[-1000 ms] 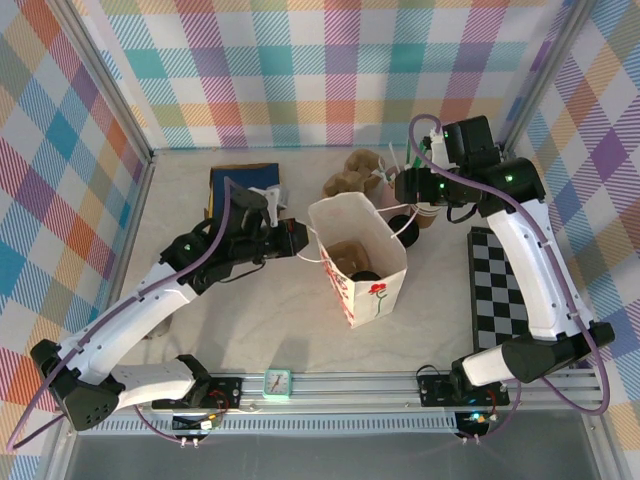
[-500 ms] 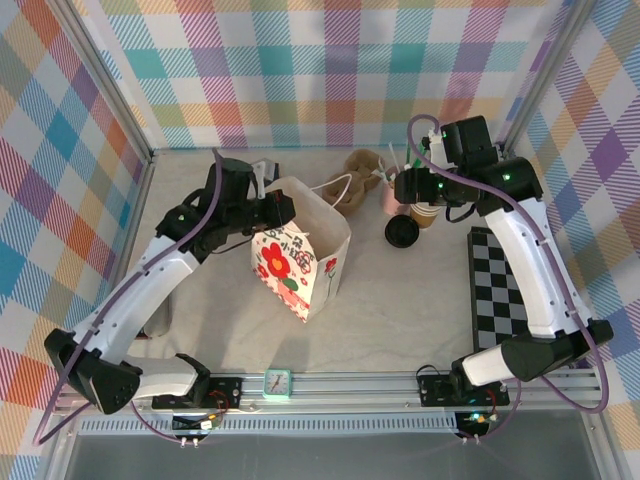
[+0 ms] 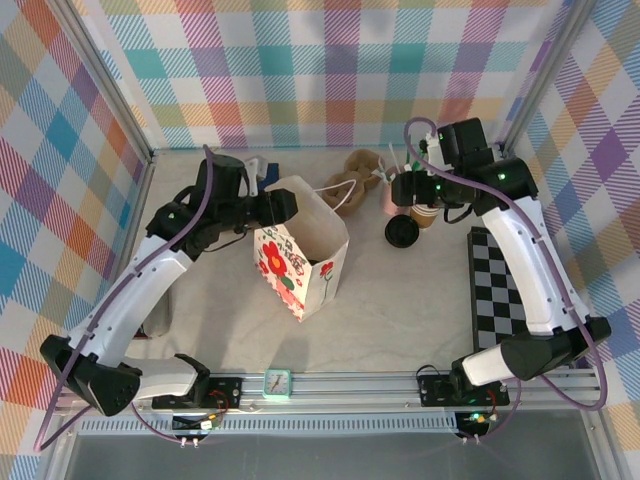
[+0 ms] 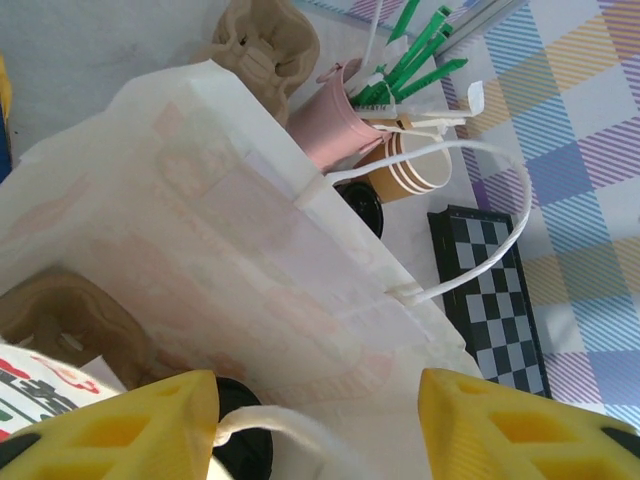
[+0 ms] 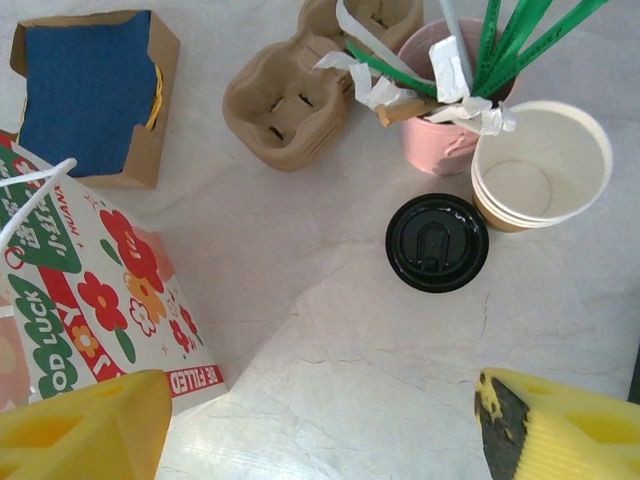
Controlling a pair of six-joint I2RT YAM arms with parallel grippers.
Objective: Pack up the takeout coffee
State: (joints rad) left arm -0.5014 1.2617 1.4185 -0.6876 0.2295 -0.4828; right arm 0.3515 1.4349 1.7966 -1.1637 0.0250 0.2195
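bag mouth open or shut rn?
Open. The paper bag gapes at the top; the left wrist view looks down inside onto a cardboard cup carrier at its bottom.

even, bright, diffuse overhead light in all three views; shadows are soft, the clearest falling from the paper bag [image 5: 100, 290] onto the pale table [image 5: 330, 370]. small specular glints mark the loose black lid [image 5: 437, 243]. in the left wrist view the yellow fingers [image 4: 110, 420] at the near edge are out of focus, and the bag's white wall seems slightly overexposed.
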